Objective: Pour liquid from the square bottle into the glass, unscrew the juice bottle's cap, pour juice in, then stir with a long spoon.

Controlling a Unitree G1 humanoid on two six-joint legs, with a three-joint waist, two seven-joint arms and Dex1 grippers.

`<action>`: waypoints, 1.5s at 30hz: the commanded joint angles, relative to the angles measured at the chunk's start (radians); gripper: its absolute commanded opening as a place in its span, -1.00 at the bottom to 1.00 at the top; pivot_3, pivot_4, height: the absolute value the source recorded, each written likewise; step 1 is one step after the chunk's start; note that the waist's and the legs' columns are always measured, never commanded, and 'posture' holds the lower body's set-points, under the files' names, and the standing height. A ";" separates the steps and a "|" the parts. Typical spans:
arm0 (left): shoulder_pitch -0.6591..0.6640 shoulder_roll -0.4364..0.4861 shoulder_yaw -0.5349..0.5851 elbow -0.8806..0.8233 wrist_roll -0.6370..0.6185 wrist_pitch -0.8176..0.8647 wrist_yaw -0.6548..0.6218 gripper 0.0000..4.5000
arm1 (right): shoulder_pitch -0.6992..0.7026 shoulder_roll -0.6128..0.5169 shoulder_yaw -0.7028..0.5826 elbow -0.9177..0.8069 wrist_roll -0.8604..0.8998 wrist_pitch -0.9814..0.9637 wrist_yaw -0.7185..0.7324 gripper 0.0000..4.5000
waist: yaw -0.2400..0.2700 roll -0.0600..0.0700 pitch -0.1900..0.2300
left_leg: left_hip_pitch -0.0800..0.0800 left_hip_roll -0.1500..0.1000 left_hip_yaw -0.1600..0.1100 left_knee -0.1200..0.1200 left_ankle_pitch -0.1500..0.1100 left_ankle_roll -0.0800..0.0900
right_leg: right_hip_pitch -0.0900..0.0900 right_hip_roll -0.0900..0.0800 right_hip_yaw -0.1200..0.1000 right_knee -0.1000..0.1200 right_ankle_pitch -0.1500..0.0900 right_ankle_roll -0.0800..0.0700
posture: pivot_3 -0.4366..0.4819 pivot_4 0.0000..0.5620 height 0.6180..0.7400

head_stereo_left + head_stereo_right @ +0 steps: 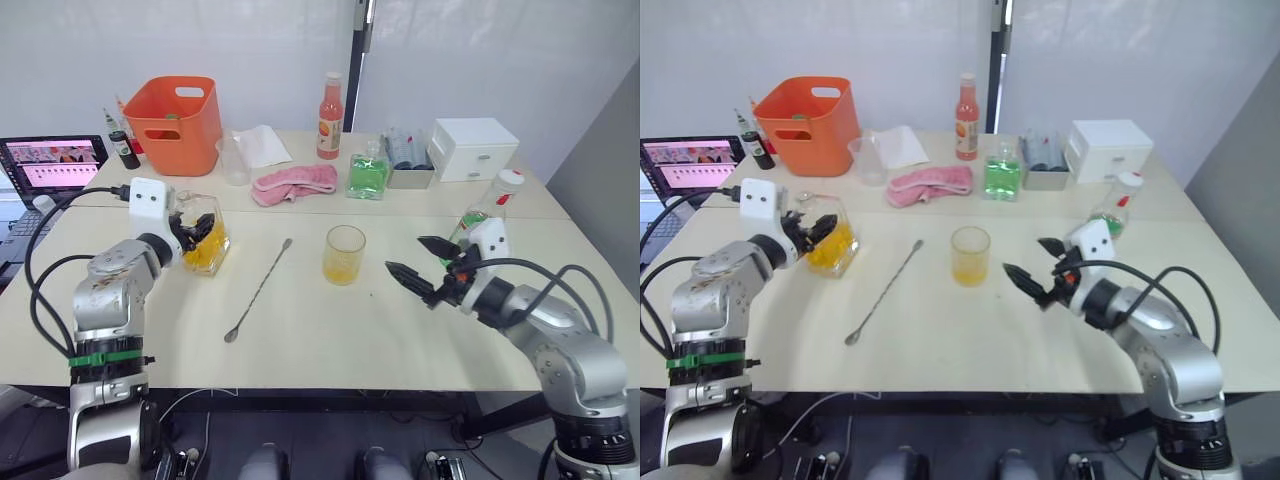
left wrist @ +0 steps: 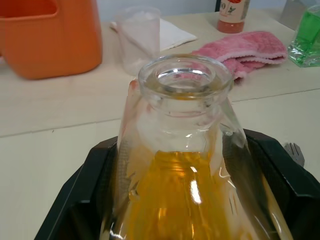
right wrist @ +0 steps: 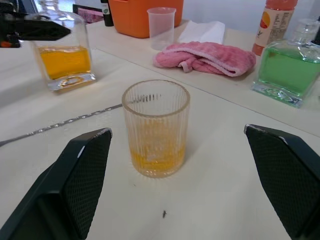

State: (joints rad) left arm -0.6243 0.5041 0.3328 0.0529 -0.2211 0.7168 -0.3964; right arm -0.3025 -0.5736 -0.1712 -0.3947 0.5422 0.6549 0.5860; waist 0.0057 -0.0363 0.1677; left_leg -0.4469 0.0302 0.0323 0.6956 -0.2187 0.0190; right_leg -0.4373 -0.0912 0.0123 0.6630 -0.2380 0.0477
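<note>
Looks like the first pour is done: our left gripper [image 1: 197,232] is clamped around the square bottle [image 1: 204,240], being set down on the table with its stopper off, and the glass [image 1: 344,254] off to its right already holds a bit of yellow-orange liquid. Our right gripper [image 1: 421,264] hangs wide open and empty, the glass just ahead of its fingers. We reckon the next move is letting go of the square bottle and getting the juice bottle [image 1: 484,212], just behind the right gripper, for uncapping.

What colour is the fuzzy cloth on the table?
Pink. The cloth shows best in the right wrist view, lying behind the glass.
</note>
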 commanded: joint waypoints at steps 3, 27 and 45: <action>0.027 0.008 0.047 -0.129 -0.047 -0.002 0.040 0.25 | 0.027 -0.052 -0.062 0.026 0.005 -0.031 0.037 1.00 | 0.004 0.000 0.000 | 0.002 0.000 0.001 0.000 0.000 0.000 | 0.001 0.000 0.000 0.000 0.000 0.000 | -0.05 -0.47 0.59; 0.019 -0.050 0.022 0.148 -0.058 -0.210 0.088 0.99 | 0.023 -0.040 -0.129 0.044 0.012 -0.040 -0.011 1.00 | 0.006 0.001 -0.001 | 0.017 0.001 0.006 -0.001 0.000 -0.001 | 0.015 0.000 0.001 -0.007 -0.001 -0.001 | -0.05 -0.47 0.59; 0.390 0.193 0.343 -0.288 -0.431 -0.030 -0.183 0.99 | -0.002 -0.153 -0.217 0.312 -0.069 -0.118 0.024 1.00 | -0.006 0.001 -0.001 | 0.017 0.002 0.008 -0.004 0.000 -0.001 | 0.014 0.000 0.002 -0.009 -0.001 -0.002 | -0.05 -0.47 0.59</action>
State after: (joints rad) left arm -0.2483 0.6702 0.6147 -0.1796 -0.5921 0.6818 -0.5255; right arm -0.3004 -0.7024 -0.3349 -0.0846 0.4706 0.5679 0.5942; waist 0.0001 -0.0349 0.1669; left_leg -0.4295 0.0325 0.0401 0.6911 -0.2186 0.0182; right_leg -0.4233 -0.0910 0.0140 0.6537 -0.2394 0.0457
